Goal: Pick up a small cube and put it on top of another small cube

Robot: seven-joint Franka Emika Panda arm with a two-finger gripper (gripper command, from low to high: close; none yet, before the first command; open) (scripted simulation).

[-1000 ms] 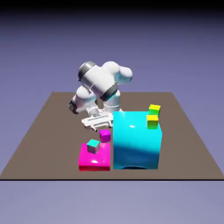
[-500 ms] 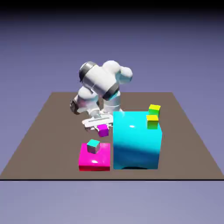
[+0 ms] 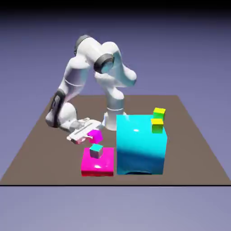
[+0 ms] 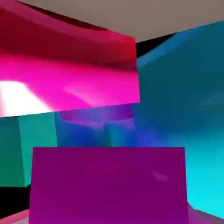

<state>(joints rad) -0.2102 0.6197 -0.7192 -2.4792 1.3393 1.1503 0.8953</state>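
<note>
My claw (image 3: 87,138) grips the magenta cube (image 3: 95,136), just behind the teal cube (image 3: 96,150), which sits near the slab (image 3: 104,168)'s far edge. I judge I'm mid-carry; next calls for centring above teal, then lowering. The hand view shows the held cube's broad face; only the exterior view shows teal's top.

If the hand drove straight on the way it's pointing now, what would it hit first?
Probably the big cyan block, met by the magenta cube first; the magenta slab might catch it. Depth is unclear.
</note>
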